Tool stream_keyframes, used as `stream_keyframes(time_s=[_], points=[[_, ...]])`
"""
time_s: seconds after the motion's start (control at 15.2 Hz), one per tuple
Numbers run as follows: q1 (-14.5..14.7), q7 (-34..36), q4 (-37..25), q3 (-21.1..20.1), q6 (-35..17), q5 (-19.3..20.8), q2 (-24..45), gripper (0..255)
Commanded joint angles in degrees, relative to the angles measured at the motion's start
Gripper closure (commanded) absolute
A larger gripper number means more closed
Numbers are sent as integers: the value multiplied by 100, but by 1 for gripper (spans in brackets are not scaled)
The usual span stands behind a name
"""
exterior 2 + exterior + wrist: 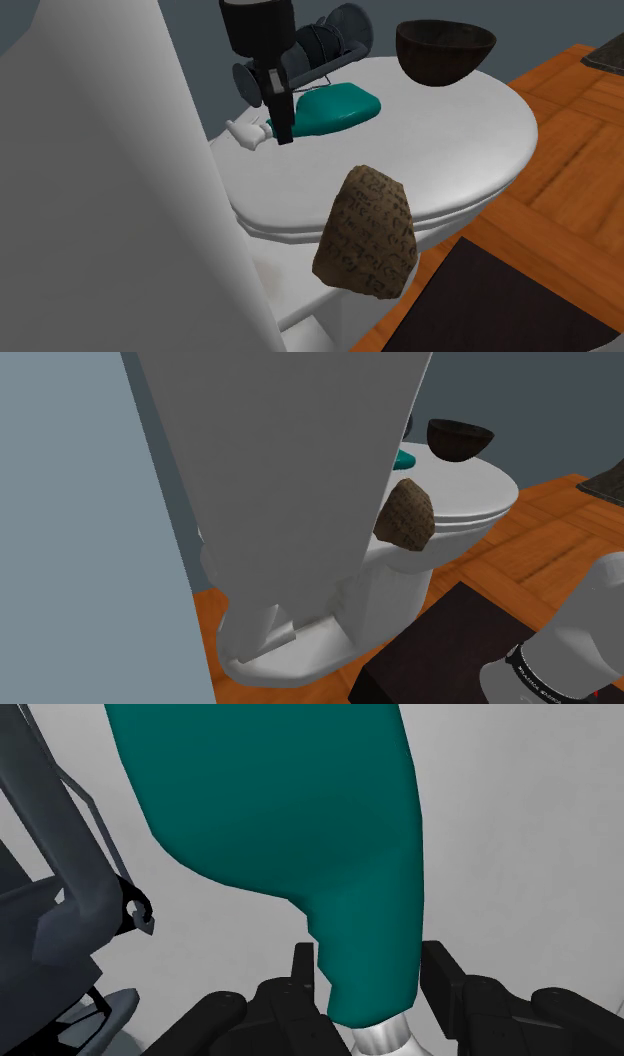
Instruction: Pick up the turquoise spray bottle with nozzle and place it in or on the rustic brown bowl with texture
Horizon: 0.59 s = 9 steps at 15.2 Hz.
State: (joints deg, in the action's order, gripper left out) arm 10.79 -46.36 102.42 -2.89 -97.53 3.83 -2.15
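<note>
Surrounding spray bottle [338,108]: dark rack [325,42], bowl [445,50], rock [368,235].

Shoulder behind toilet [290,642]; second nearer, shares lid [470,150]; wrist against bottle [290,814].

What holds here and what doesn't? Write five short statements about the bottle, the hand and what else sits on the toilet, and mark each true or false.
1. The turquoise spray bottle lies on its side on the closed toilet lid. True.
2. The bottle is inside the dark bowl. False: it lies on the lid, apart from the bowl.
3. The hand is down at the bottle's neck, next to the white nozzle. True.
4. The brown textured object stands in the middle of the lid. False: it is at the lid's rim, overhanging it.
5. The dark bowl stands upright on the lid. True.
</note>
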Motion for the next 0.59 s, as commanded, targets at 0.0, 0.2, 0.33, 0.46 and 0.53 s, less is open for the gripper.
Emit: stream_keyframes(time_s=[0.0, 0.2, 0.33, 0.46, 0.53], points=[[2, -6, -168, -2, 163, -1, 5, 255], [3, -19, -427, -4, 399, -2, 29, 255], [4, -27, -609, -5, 558, -1, 52, 255], [5, -35, -798, -6, 719, 0, 80, 255], [6, -39, -896, -7, 800, 1, 97, 255]])
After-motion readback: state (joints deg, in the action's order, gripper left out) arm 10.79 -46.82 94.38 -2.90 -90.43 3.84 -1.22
